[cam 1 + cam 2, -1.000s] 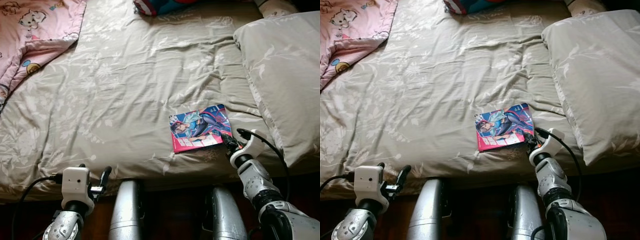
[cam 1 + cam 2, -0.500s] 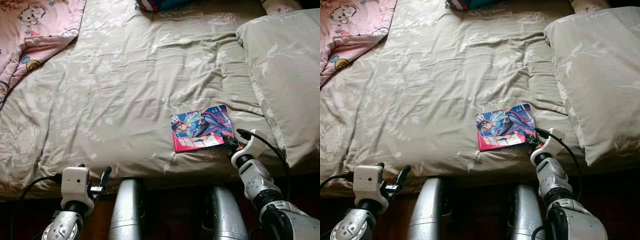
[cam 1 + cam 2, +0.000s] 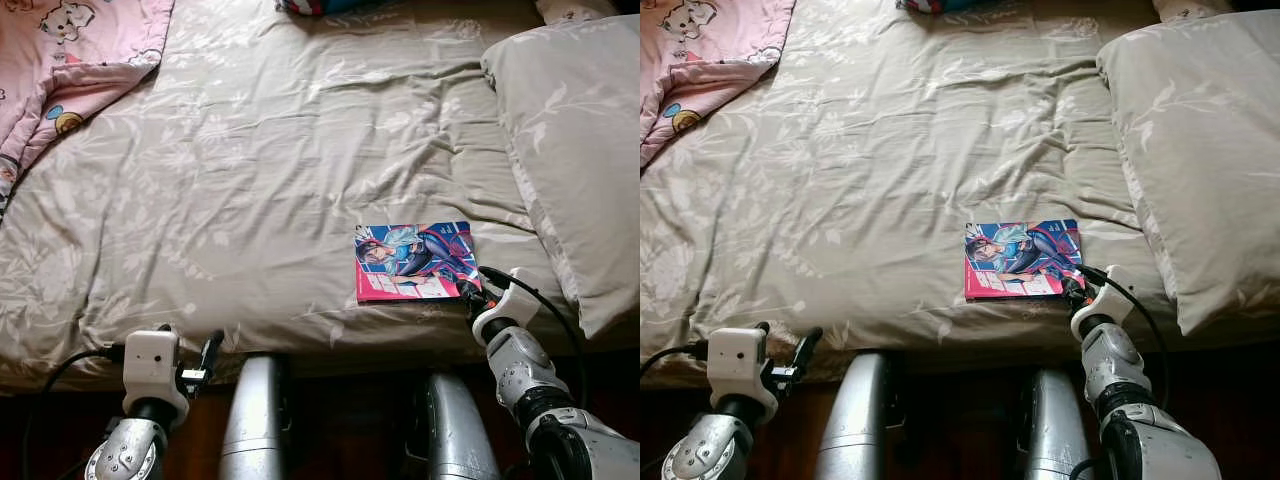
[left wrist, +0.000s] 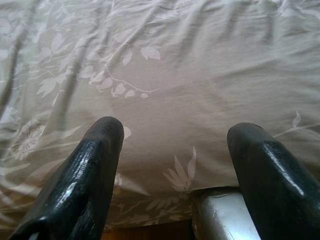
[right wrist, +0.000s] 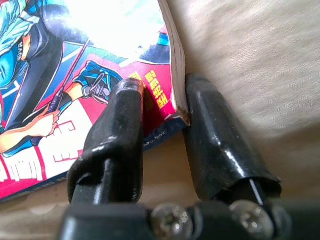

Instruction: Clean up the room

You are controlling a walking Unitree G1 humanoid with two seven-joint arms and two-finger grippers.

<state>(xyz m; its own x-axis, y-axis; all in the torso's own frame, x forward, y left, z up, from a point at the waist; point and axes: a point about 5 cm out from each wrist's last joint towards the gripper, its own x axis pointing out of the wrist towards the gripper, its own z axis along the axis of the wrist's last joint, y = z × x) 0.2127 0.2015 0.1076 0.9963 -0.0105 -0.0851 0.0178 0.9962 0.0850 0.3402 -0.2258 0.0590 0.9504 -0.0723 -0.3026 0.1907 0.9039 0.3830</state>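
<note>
A colourful comic book [image 3: 415, 262] lies flat on the beige floral bedsheet [image 3: 260, 180], near the bed's front edge. My right gripper [image 3: 468, 291] is at the book's near right corner. In the right wrist view its two black fingers [image 5: 125, 125] clamp that corner of the comic book [image 5: 75, 75], one on the cover and one against the page edge, so the right gripper [image 5: 164, 87] is shut on it. My left gripper [image 3: 188, 345] hangs low at the bed's front left edge, and the left gripper [image 4: 172, 130] is open over bare sheet.
A large beige pillow [image 3: 570, 130] lies right of the book. A pink cartoon blanket [image 3: 70, 50] covers the far left corner. A red-and-blue item [image 3: 320, 5] sits at the far edge. My silver legs [image 3: 255, 420] stand against the bed front.
The comic book has turned from tilted to nearly square with the bed edge, the right gripper staying at its corner. The camera shifted slightly. The left arm is still.
</note>
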